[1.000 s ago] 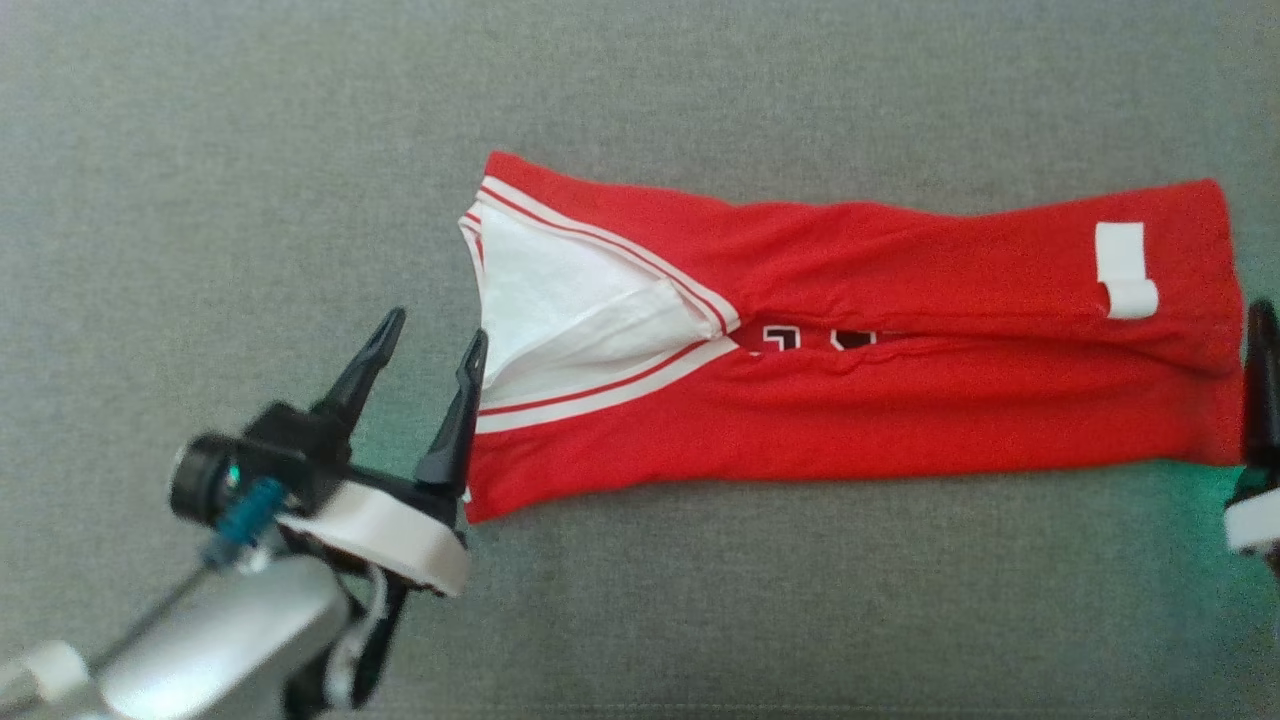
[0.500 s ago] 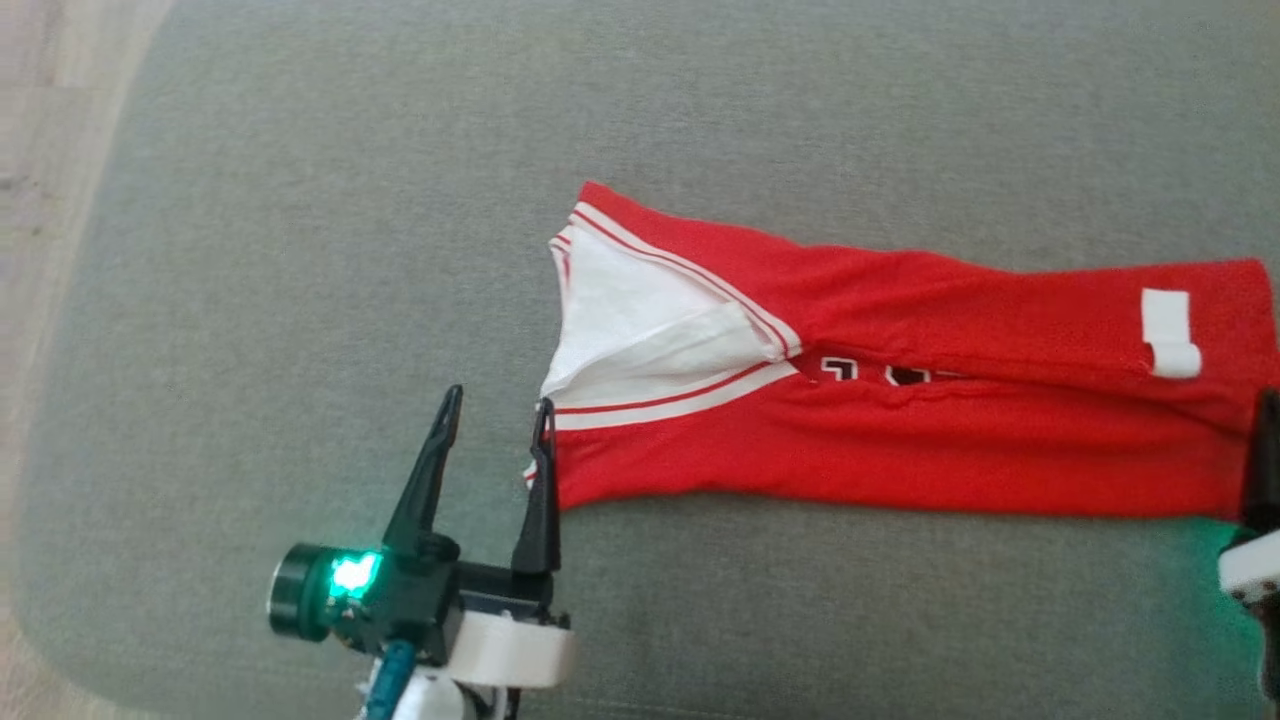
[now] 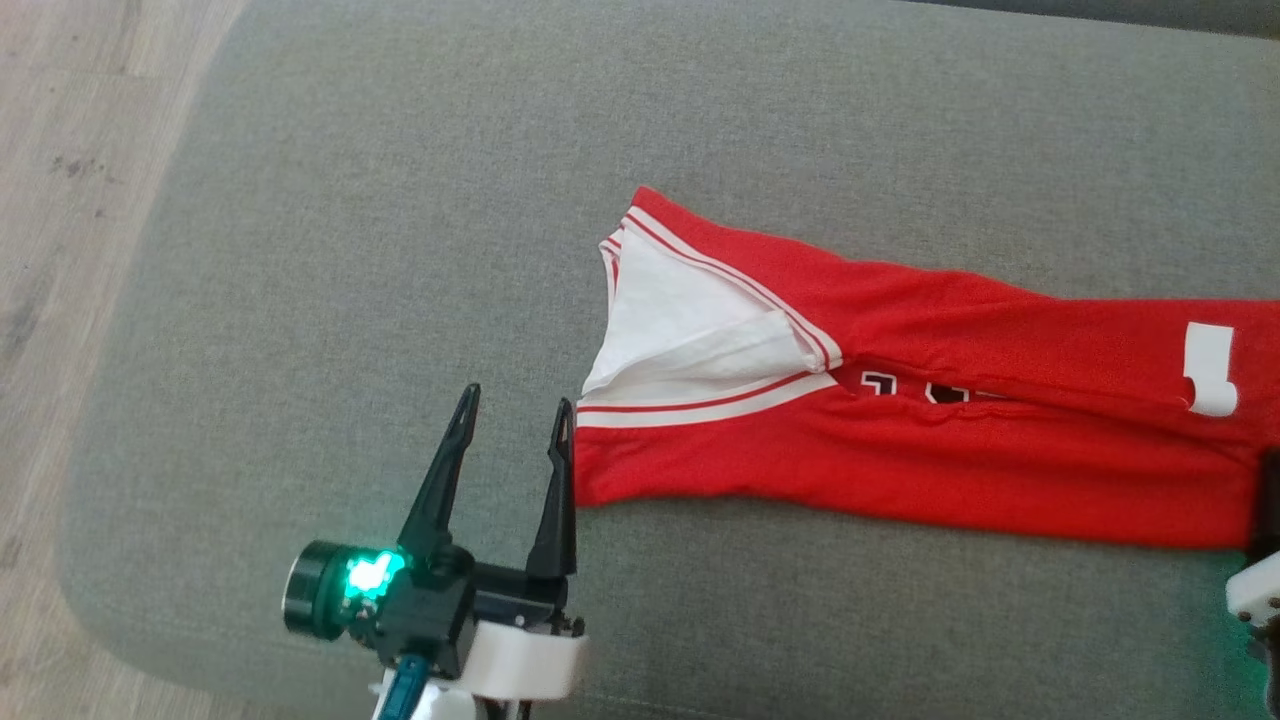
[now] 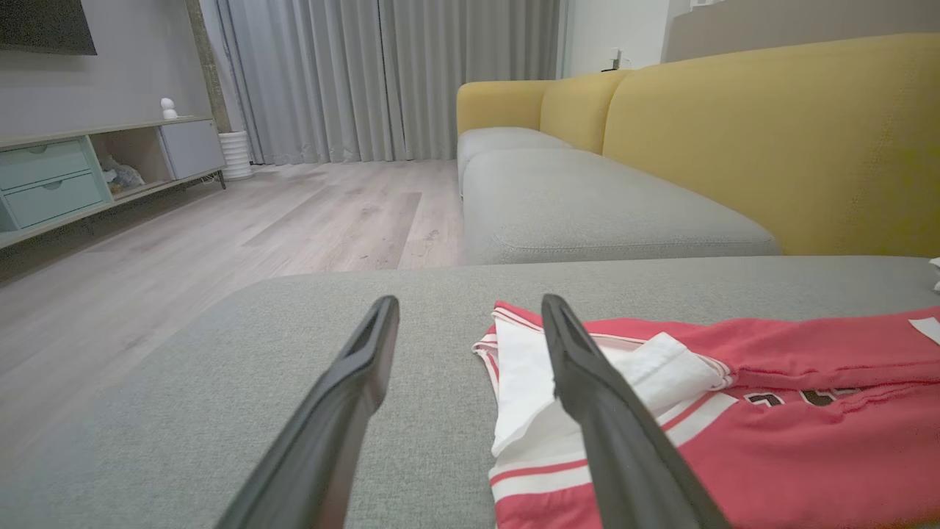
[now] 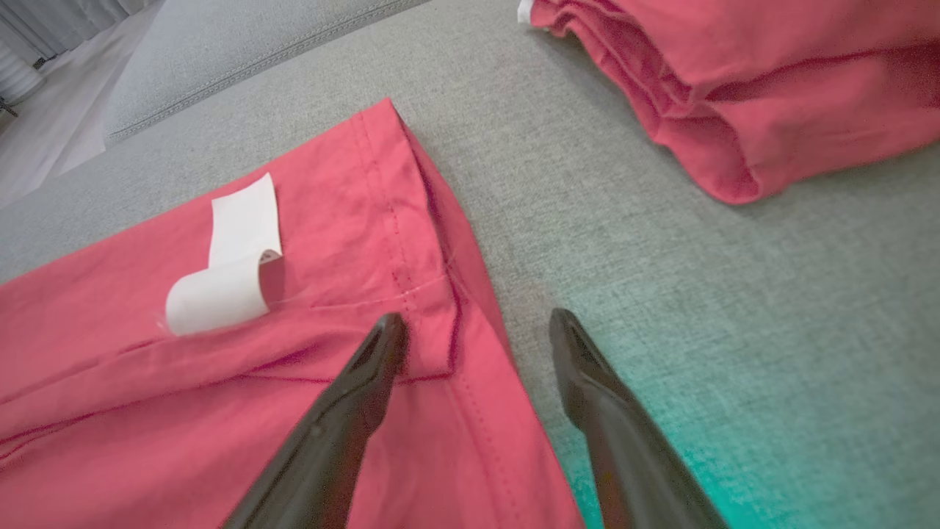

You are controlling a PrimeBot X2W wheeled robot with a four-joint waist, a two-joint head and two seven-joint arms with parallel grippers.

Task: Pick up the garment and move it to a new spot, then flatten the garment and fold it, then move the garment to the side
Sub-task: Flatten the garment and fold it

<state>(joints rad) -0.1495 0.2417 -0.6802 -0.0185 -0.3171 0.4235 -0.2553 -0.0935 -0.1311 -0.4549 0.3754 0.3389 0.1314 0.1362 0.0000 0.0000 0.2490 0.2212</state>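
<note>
1. Folding stage, by my reading: garment [image 3: 900, 440] lies on the grey cushion [image 3: 350, 250] as a long narrow strip, both sides already turned in to the middle
2. Long axis runs across the head view, slightly slanted; neck opening [image 3: 690, 330] points to the robot's left, hem [image 5: 433, 242] with white label [image 3: 1210, 370] to its right
3. Left gripper [image 3: 517, 398] spread wide, holding nothing, inner finger just beside the near collar-end corner
4. Right gripper [image 5: 476, 319] likewise wide and empty, straddling the hem edge: one finger over cloth, one over cushion
5. Next move likely a crosswise fold; calls for pinching all layers at one end and carrying it over the other, keeping the strip's edges aligned
</note>
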